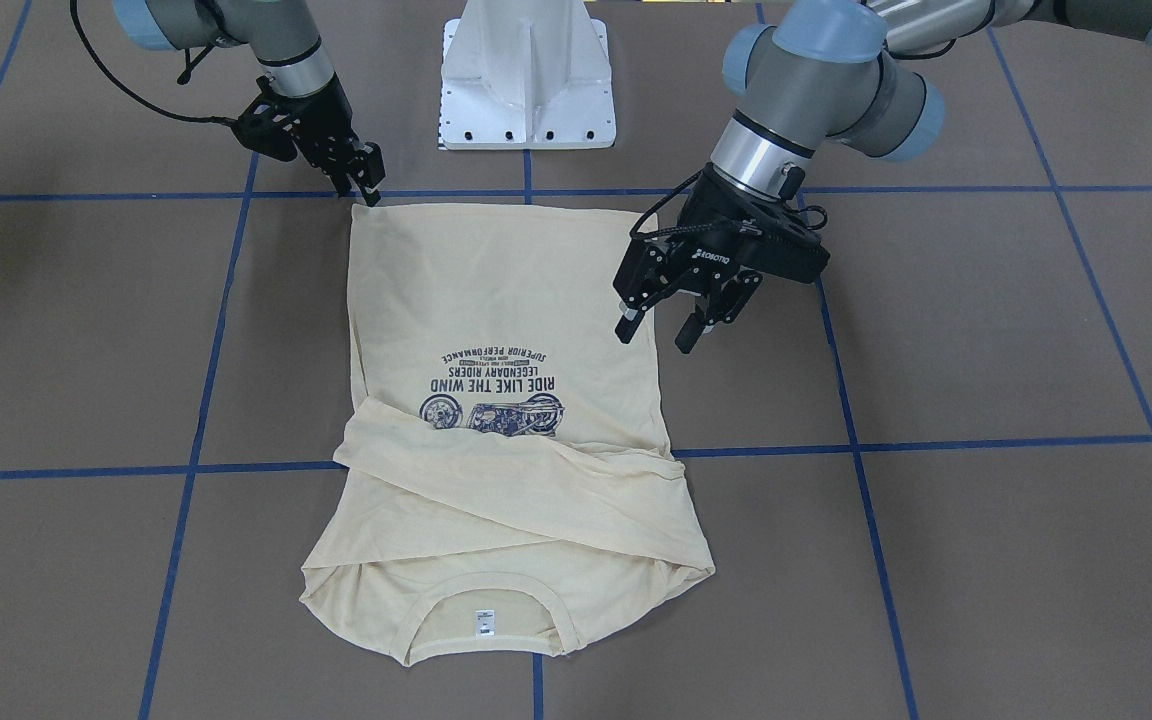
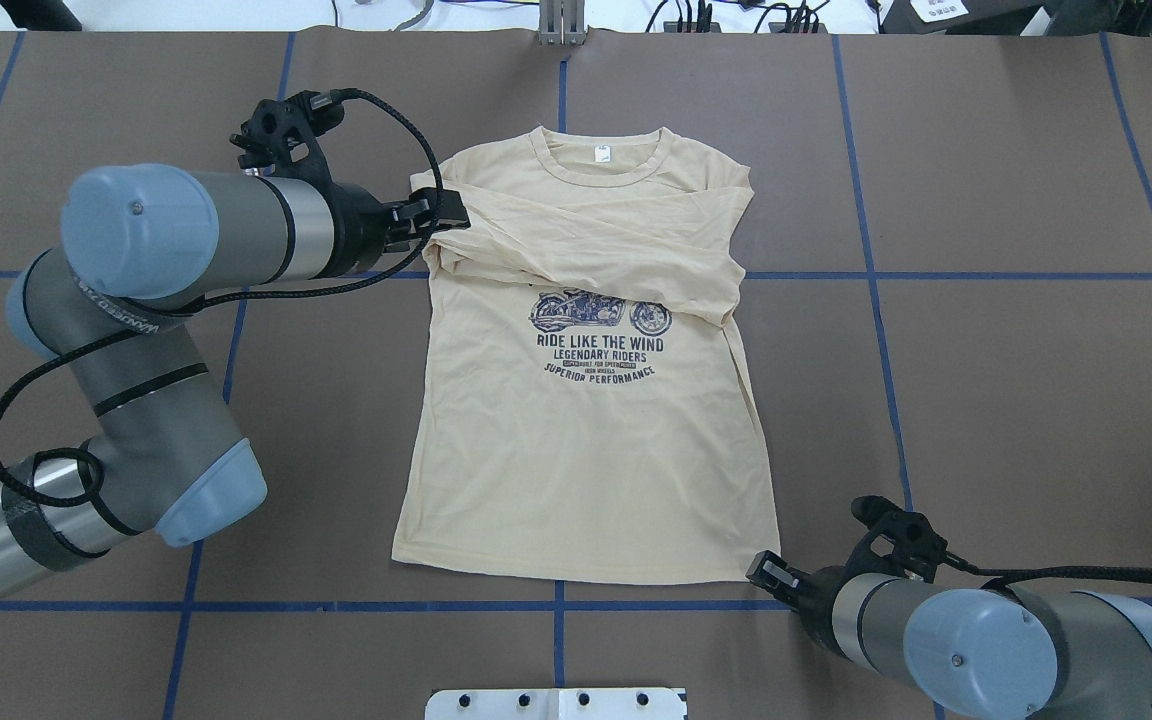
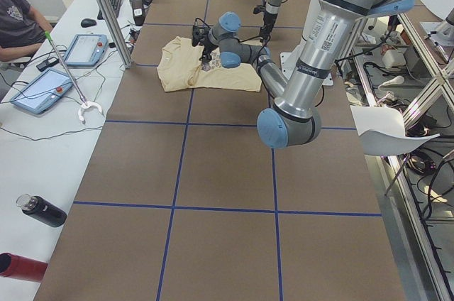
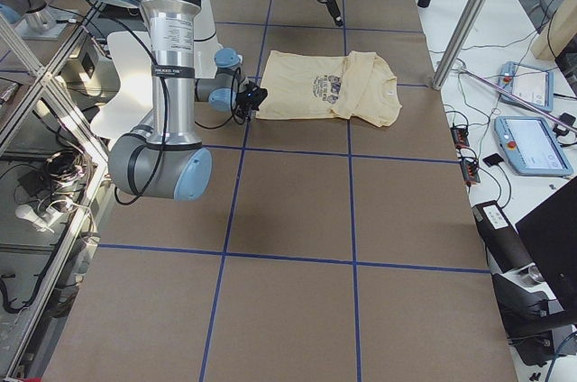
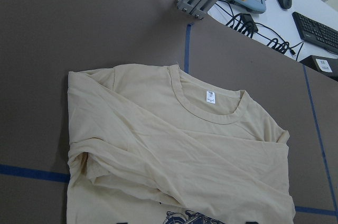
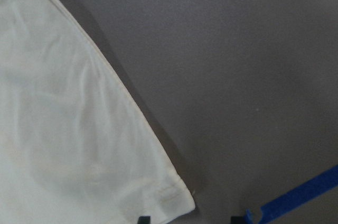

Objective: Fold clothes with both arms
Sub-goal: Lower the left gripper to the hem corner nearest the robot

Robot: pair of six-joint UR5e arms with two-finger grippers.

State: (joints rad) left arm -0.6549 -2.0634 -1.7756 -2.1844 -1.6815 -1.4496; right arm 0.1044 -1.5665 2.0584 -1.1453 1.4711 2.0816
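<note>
Left claw [image 1: 654,340] spread above T-shirt [image 1: 496,290] side; right claw [image 1: 370,192] parted at hem corner; sleeve [image 1: 516,475] hides print [image 1: 491,385] top.

The T-shirt [image 2: 586,470] carries a navy print [image 2: 600,357] with 3 readable lines: "RIDE LIKE THE WIND", "LEGENDARY RIDERS", "SUPERIOR PERFORMANCE" (a tiny line between the last 2 is too small to read). The white neck label [image 2: 601,153] bears marks too fine to make out. The left gripper [image 1: 656,335] has white lettering on its body, "ROBOTIQ", seen upside down from the front-facing camera.
</note>
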